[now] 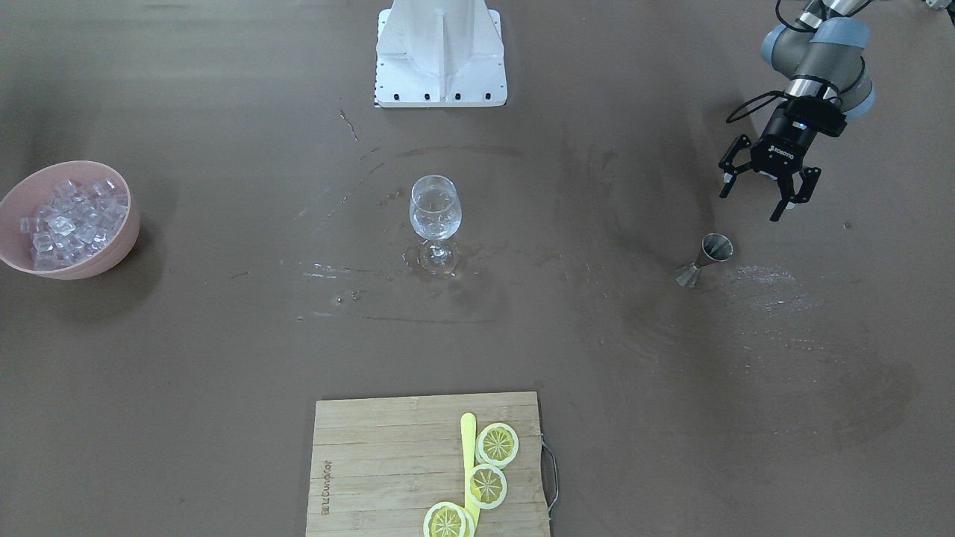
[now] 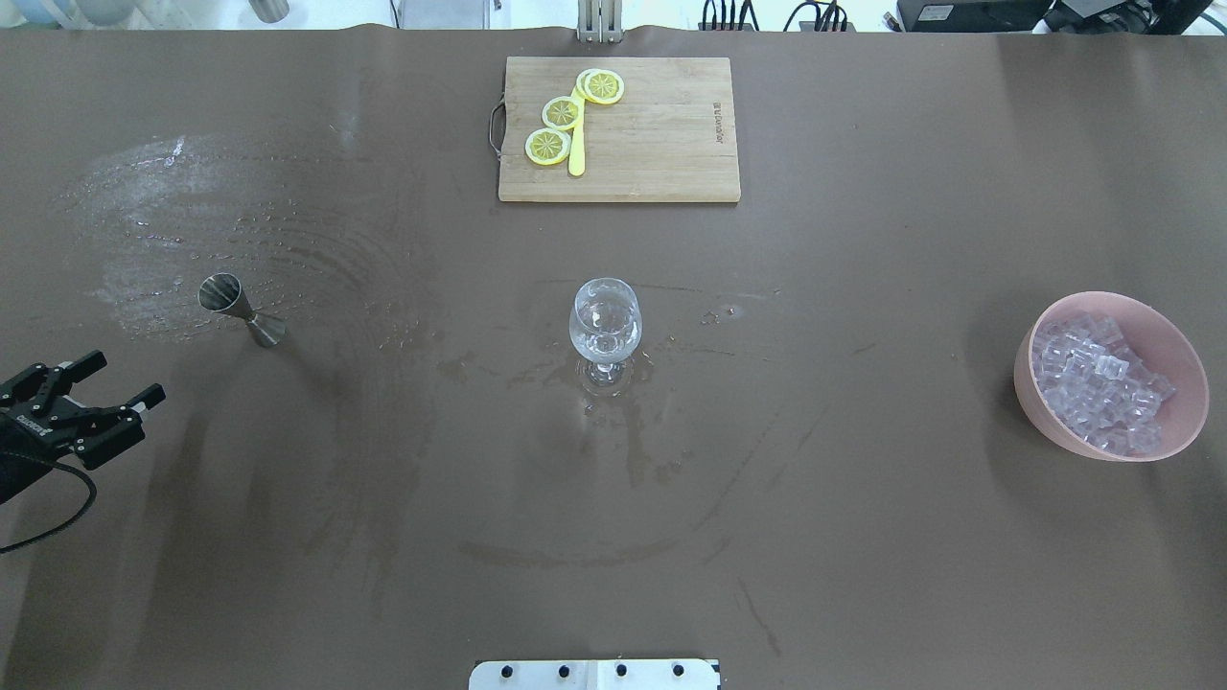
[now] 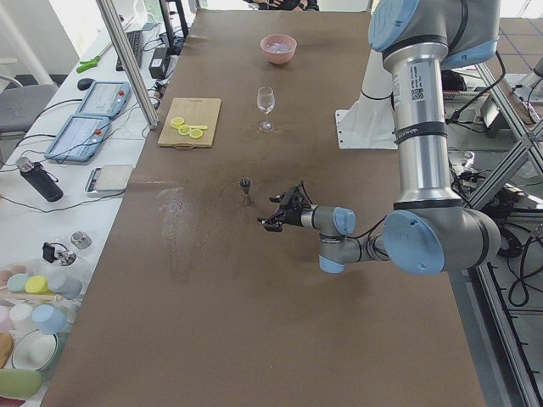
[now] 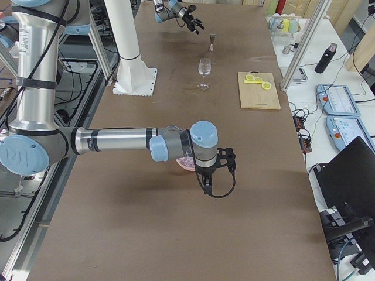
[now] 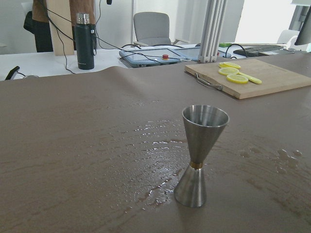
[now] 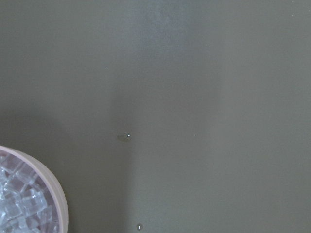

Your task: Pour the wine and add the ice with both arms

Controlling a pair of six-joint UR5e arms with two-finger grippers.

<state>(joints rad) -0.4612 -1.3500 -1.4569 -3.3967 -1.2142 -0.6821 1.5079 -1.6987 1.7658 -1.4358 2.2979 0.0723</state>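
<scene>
Slick, light ice (image 2: 1102,379) heaped in the pink bowl (image 2: 1038,412) probably needs pinching across flat faces; the left gripper (image 2: 125,376) gapes empty near the jigger (image 2: 240,309), and the right gripper is open too.

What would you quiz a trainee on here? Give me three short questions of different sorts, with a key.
1. How many lemon slices lie on the cutting board?
2. True or false: the left gripper is shut on the jigger.
3. The ice lies: A) in the pink bowl, B) in the jigger, C) on the cutting board.
Key: 1. Three. 2. False: it is open and apart from the jigger. 3. A.
</scene>
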